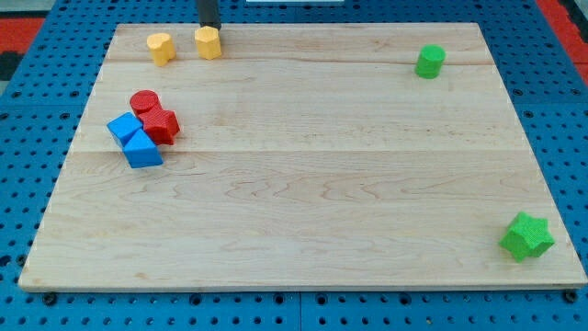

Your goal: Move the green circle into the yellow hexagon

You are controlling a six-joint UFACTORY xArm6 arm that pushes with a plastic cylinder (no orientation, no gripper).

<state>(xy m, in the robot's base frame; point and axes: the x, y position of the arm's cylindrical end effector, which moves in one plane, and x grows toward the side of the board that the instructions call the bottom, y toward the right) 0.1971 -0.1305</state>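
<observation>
Clearly, little of the task is done, as far as it can be judged. A large pale wooden board (303, 175) is laid on a blue perforated base (18, 184), and the blocks are spread wide on it. At the near right corner a green star-shaped block (526, 236) is seen. At the left, a tight cluster is formed by two blue blocks, a cube-like one (125, 128) and a wedge-like one (142, 150), touching two red blocks, a round one (143, 101) and one of unclear shape (162, 124). The green circle block (429, 62) is found at the far right, alone. The yellow hexagon block (209, 42) stands at the far left edge, with a second yellow block (161, 48), rounded, just beside it on the left.

The dark rod is seen only at its lower part; my tip (209, 28) is placed just behind the yellow hexagon block, perhaps touching it. No jaws exist on this tool, so nothing is spread or pinched. The green circle block is well apart from both tip and hexagon, so the whole push is judged to be left.
</observation>
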